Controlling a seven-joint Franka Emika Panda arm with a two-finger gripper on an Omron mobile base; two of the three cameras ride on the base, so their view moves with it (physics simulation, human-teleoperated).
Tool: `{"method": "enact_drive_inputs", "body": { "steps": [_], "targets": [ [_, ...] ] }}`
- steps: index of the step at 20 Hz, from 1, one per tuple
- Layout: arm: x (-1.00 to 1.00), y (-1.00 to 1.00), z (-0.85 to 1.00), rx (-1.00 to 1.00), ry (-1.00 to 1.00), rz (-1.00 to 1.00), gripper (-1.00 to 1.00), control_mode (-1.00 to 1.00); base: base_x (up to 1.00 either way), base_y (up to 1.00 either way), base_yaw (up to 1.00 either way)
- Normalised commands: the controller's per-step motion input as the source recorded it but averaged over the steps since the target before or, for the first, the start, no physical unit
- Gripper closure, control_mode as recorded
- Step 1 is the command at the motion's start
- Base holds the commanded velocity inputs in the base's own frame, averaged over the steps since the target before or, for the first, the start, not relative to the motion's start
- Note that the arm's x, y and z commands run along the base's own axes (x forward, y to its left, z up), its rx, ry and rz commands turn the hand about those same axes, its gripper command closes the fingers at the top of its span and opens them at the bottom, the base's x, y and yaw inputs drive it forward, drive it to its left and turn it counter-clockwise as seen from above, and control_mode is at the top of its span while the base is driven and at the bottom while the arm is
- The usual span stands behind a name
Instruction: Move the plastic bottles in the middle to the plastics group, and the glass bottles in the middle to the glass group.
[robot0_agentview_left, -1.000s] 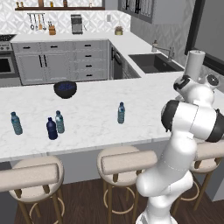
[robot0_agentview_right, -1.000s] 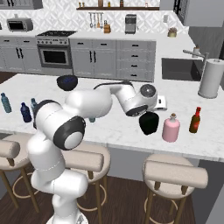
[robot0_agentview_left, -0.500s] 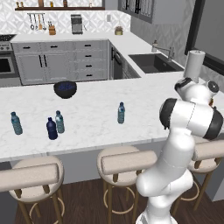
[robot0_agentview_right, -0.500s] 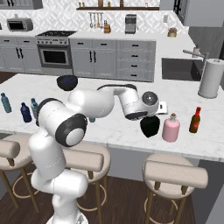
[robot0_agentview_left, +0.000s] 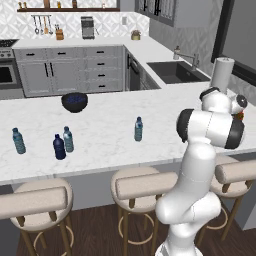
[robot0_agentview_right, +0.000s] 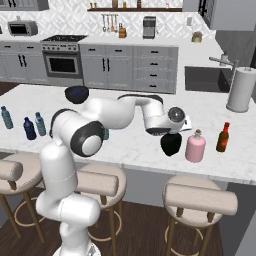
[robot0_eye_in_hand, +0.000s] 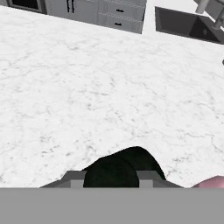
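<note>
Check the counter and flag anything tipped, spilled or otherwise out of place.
Nothing is tipped or spilled. The hand is shut on the black flask, beside the pink bottle. One pale water bottle stands alone mid-counter, apart from the teal bottle and navy bottle; another stands upright right by the navy one.

The fingers (robot0_eye_in_hand: 146, 176) show just their tips, one at each side of the black flask (robot0_eye_in_hand: 124, 168), whose lower body is cut off. Right of them, the pink bottle (robot0_eye_in_hand: 213, 182) is a cropped sliver.
</note>
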Motion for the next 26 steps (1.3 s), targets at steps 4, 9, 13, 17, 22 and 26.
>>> {"method": "enact_drive_inputs", "body": {
  "steps": [4,9,13,17,22,26],
  "targets": [
    [0.00,-0.08,-0.20,0.00,0.07,0.02,1.00,-1.00,0.00,0.00,0.00],
    [0.00,-0.02,-0.13,0.00,0.04,0.02,1.00,-1.00,0.00,0.00,0.00],
    [0.00,0.00,0.00,0.00,0.00,0.00,-1.00,-1.00,0.00,0.00,0.00],
    [0.00,0.00,0.03,-0.01,-0.01,0.00,-1.00,-1.00,0.00,0.00,0.00],
    [0.00,0.00,0.16,-0.05,0.00,0.00,-1.00,-1.00,0.00,0.00,0.00],
    [-0.01,0.04,0.38,-0.03,-0.02,0.00,-1.00,-1.00,0.00,0.00,0.00]
  ]
}}
